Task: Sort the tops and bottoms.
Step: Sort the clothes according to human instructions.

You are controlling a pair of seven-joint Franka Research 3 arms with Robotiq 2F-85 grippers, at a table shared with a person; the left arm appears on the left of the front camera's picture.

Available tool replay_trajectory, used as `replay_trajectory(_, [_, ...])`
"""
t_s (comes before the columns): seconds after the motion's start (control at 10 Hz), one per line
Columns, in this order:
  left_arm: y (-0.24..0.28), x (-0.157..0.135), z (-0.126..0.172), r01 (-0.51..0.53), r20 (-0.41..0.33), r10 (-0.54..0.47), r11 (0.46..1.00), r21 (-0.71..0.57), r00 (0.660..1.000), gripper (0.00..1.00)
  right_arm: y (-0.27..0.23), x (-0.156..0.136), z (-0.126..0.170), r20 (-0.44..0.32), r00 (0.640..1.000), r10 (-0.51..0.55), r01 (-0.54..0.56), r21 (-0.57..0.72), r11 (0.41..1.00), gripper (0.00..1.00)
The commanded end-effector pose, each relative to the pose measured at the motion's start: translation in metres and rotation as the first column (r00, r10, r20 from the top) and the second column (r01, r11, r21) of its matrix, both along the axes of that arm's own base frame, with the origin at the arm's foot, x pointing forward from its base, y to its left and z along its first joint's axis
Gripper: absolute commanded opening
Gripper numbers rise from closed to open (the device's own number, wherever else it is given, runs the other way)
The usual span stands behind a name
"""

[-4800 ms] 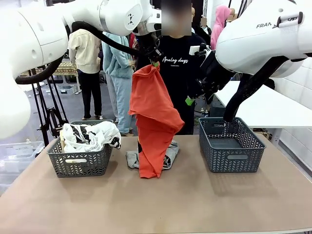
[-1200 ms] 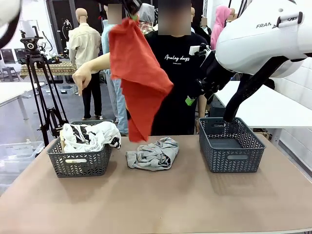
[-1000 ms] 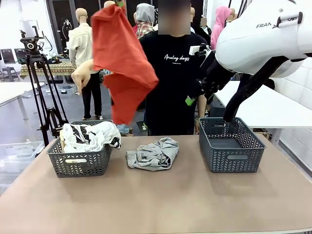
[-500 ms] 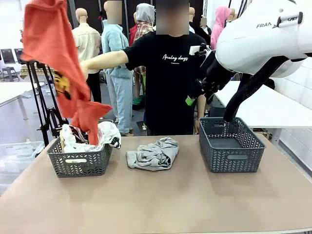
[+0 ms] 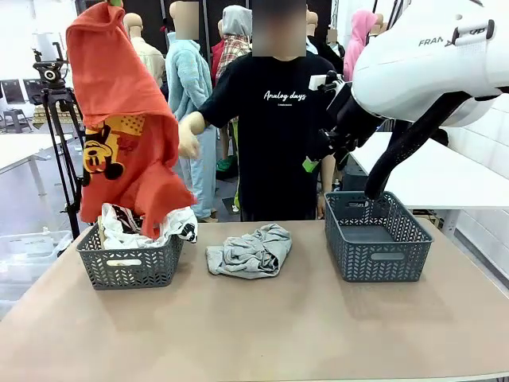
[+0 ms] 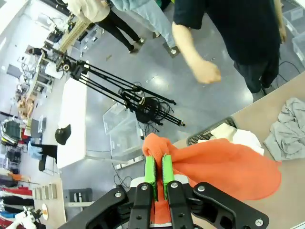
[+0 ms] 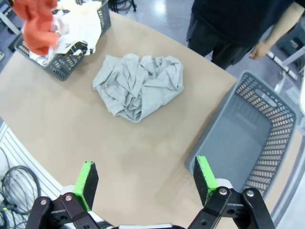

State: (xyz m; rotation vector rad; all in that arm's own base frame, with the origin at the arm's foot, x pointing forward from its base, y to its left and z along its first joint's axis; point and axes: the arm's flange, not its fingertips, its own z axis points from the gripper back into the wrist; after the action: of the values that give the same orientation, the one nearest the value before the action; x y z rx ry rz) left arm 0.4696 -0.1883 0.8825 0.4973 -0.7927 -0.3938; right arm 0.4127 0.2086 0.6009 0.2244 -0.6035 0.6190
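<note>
Hanging from the left claw (image 6: 158, 160), which is pinched shut on its top edge, the orange shirt (image 5: 119, 103) dangles over the left basket (image 5: 127, 269). Best to lower it so the hem piles inside before release. The person's hand (image 5: 188, 139) is close beside it. Grey cloth (image 5: 250, 251) lies on the table (image 5: 318, 334), and the right claw (image 7: 145, 174) hangs wide open.

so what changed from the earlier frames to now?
The orange-red garment, pinched in the shut left gripper, was lifted off the grey garment at table centre and swung to the robot's left. It now hangs over the left basket, hem down among the clothes there. The person's hand, stretched out before, has drawn back. Unchanged: grey garment, empty right basket, right gripper open.
</note>
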Motion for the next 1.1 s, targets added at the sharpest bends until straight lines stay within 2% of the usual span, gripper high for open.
replay_trajectory(0.0, [0.025, -0.012, -0.023, -0.13, 0.001, 0.131, 0.988, -0.083, 0.991, 0.0, -0.002, -0.003, -0.004, -0.01, 1.0, -0.002, 0.002, -0.003, 1.0, 1.0])
replay_trajectory(0.2, [0.036, -0.025, -0.08, -0.234, -0.083, 0.225, 0.964, -0.124, 0.971, 0.0, -0.002, -0.003, -0.004, -0.01, 1.0, -0.002, 0.002, -0.003, 1.0, 1.0])
replay_trajectory(0.3, [0.032, -0.027, -0.108, -0.242, -0.093, 0.233, 0.965, -0.103, 0.968, 0.0, -0.002, -0.003, -0.004, -0.01, 1.0, -0.002, 0.002, -0.003, 1.0, 1.0])
replay_trajectory(0.4, [0.03, -0.02, -0.136, -0.247, -0.074, 0.24, 0.964, -0.096, 0.968, 0.0, -0.002, -0.003, -0.004, -0.01, 1.0, -0.002, 0.002, -0.003, 1.0, 1.0])
replay_trajectory(0.5, [0.035, -0.008, -0.156, -0.259, -0.014, 0.259, 0.963, -0.077, 0.966, 0.0, -0.002, -0.003, -0.004, -0.01, 1.0, -0.002, 0.002, -0.003, 1.0, 1.0])
replay_trajectory(0.6, [0.04, 0.003, -0.17, -0.269, -0.005, 0.27, 0.957, -0.111, 0.963, 0.0, -0.002, -0.003, -0.004, -0.01, 1.0, -0.002, 0.002, -0.003, 1.0, 1.0])
replay_trajectory(0.7, [0.046, 0.011, -0.18, -0.282, -0.009, 0.284, 0.947, -0.157, 0.959, 0.0, -0.002, -0.003, -0.004, -0.01, 1.0, -0.002, 0.002, -0.003, 1.0, 1.0])
replay_trajectory(0.8, [0.025, 0.003, -0.16, -0.26, -0.082, 0.253, 0.962, -0.088, 0.964, 0.0, -0.002, -0.003, -0.004, -0.01, 1.0, -0.002, 0.002, -0.003, 1.0, 1.0])
replay_trajectory(1.0, [0.025, 0.003, -0.16, -0.26, -0.082, 0.253, 0.962, -0.088, 0.964, 0.0, -0.002, -0.003, -0.004, -0.01, 1.0, -0.002, 0.002, -0.003, 1.0, 1.0])
